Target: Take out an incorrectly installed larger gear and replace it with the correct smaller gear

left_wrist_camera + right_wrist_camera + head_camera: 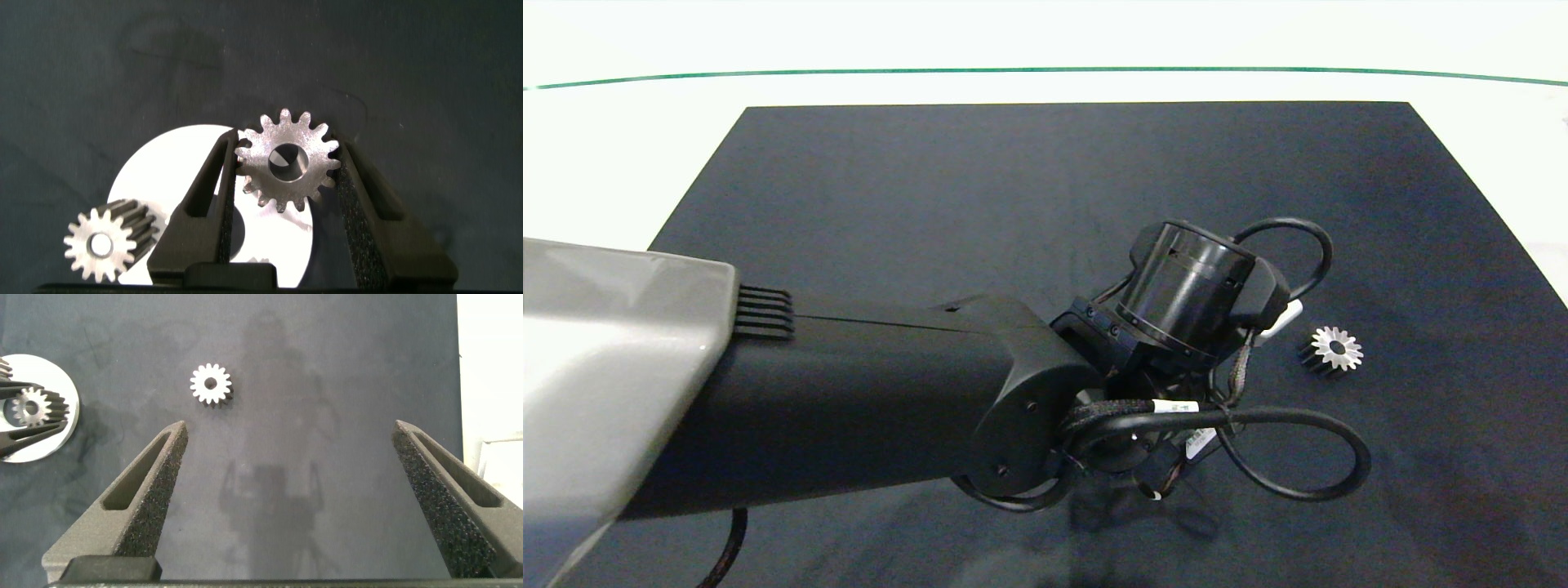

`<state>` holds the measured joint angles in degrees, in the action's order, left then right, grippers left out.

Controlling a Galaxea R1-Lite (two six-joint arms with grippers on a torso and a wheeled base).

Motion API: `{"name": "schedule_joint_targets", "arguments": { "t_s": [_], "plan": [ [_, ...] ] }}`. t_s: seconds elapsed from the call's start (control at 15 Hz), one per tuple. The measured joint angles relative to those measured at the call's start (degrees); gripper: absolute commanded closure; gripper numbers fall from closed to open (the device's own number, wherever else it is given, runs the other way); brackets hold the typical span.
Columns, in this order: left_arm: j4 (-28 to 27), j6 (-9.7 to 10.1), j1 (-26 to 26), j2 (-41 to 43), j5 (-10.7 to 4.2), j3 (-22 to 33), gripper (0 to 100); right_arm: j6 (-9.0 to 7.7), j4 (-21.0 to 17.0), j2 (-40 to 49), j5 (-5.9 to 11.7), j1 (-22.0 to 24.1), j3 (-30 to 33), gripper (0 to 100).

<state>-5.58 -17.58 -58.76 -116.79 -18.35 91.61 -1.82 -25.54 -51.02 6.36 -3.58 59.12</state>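
Note:
My left gripper (288, 143) is shut on the smaller gear (288, 161), a stubby-toothed silver gear with a wide central hole, and holds it over a round white disc (163, 163). In the head view the left arm's wrist (1192, 286) hides both gripper and gear. The larger gear (1330, 349), star-like with pointed teeth, lies flat on the black mat (1013, 180) to the right of that wrist; it also shows in the right wrist view (212, 383). My right gripper (290, 429) hangs open above bare mat, short of the larger gear, out of the head view.
A second short-toothed gear (106, 241) stands on the white disc (57, 384) beside the held one. Cable loops (1298, 457) hang around the left wrist. The mat ends at the white tabletop (1503, 147) on all sides.

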Motion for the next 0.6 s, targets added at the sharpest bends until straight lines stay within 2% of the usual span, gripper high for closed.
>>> {"name": "schedule_joint_targets", "arguments": {
  "t_s": [0.6],
  "plan": [
    [-0.11,-0.59,2.67,-0.72,0.02,0.37,84,0.44,-0.01,0.24,-0.28,0.00,-0.33,0]
  ]
}}
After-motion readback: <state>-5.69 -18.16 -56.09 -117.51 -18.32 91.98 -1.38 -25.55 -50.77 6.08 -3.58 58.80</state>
